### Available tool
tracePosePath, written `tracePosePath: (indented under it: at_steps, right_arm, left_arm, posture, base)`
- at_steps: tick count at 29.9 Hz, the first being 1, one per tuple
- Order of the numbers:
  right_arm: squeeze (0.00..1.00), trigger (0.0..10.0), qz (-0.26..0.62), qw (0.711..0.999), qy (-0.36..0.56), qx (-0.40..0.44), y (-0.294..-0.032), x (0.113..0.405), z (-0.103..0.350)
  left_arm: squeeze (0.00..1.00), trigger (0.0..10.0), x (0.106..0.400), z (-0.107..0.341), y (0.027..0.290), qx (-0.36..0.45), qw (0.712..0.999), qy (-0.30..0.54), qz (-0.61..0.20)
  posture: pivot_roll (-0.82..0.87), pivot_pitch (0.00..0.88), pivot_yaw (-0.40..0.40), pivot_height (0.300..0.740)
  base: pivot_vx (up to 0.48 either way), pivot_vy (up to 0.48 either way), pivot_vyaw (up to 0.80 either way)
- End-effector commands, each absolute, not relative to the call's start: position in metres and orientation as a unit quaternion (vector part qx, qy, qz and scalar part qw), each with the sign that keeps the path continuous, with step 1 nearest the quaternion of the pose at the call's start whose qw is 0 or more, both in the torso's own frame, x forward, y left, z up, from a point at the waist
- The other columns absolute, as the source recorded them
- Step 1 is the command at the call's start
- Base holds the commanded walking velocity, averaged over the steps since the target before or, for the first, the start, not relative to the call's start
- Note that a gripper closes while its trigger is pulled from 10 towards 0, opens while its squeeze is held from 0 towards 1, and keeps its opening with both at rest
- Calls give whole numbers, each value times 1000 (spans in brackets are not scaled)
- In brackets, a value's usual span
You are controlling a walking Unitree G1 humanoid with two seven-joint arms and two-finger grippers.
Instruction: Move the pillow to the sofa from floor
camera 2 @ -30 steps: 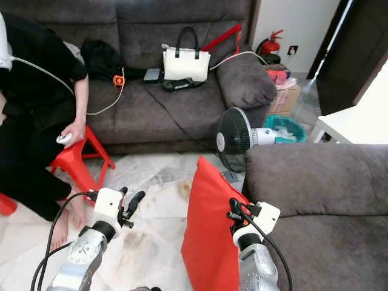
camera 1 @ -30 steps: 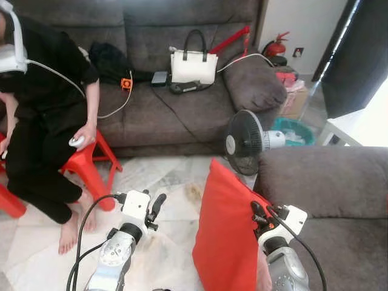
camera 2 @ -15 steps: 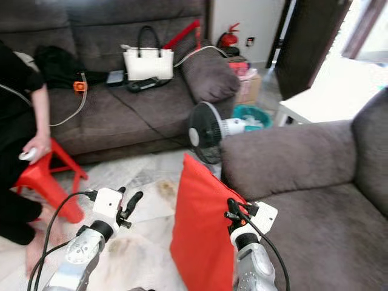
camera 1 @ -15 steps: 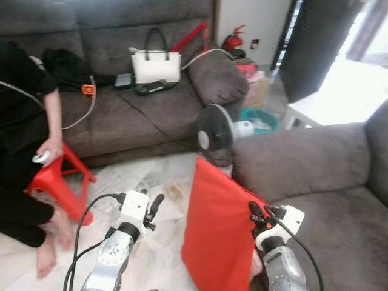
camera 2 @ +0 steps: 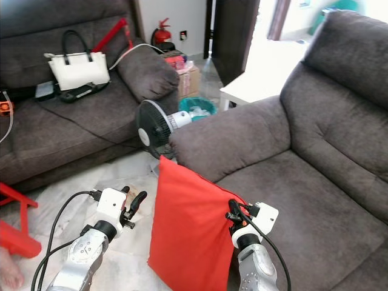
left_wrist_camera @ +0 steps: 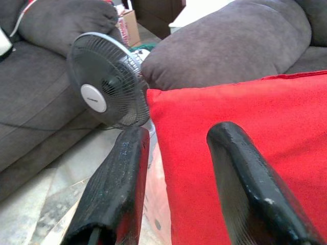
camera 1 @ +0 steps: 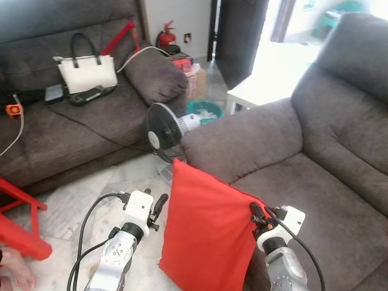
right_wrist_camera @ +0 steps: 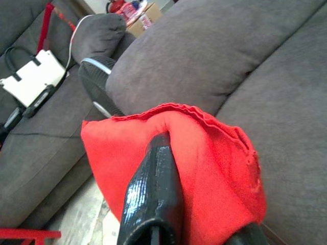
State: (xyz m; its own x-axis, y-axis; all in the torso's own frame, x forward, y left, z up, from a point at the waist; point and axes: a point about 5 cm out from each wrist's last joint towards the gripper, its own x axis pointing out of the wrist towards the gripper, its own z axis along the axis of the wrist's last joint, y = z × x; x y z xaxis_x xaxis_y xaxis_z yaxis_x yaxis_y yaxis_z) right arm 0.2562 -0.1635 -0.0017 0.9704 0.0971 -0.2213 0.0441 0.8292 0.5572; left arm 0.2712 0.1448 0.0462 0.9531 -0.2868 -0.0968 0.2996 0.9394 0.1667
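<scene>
The red pillow (camera 1: pixel 209 233) hangs upright at the front edge of the near grey sofa (camera 1: pixel 315 176), its upper corner pinched in the right gripper (camera 1: pixel 254 213), while the left gripper (camera 1: pixel 159 204) sits just beside its other edge with fingers spread and empty. Pale marble floor (camera 1: pixel 85 194) runs below. A black fan (camera 1: pixel 162 132) stands by the sofa's arm, and a second sofa (camera 1: pixel 54 130) carries a white handbag (camera 1: pixel 86 71), with a red stool (camera 1: pixel 18 224) nearby.

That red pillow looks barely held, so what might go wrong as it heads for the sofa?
The right gripper pinches only a top corner of the pillow, so it could slip free and drop to the floor. The left gripper sits beside it with open jaws, giving no support. The hanging pillow might also brush the fan close behind it.
</scene>
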Motion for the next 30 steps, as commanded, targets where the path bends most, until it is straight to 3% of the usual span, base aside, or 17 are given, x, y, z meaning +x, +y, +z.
tracePosePath:
  at_steps: [1, 15, 22, 30]
  right_arm:
    - [0, 10000, 13, 959, 66, 274, -171, 269, 17]
    - [0, 10000, 6, 960, 69, 273, -171, 270, 16]
    - [0, 10000, 2, 960, 70, 271, -172, 270, 16]
    - [0, 10000, -3, 960, 72, 269, -174, 269, 14]
  left_arm:
    - [0, 10000, 270, 43, 146, 99, 982, 42, -153]
    - [0, 10000, 270, 45, 144, 103, 982, 38, -156]
    - [0, 10000, 270, 45, 143, 104, 981, 38, -159]
    - [0, 10000, 270, 45, 143, 101, 981, 37, -158]
  posture:
    - [58, 25, -11, 740]
    - [60, 27, -11, 740]
    - [60, 28, -10, 740]
    - [61, 27, -12, 740]
  base:
    - [0, 0, -775]
    - [0, -199, -775]
    - [0, -440, -775]
    - [0, 0, -775]
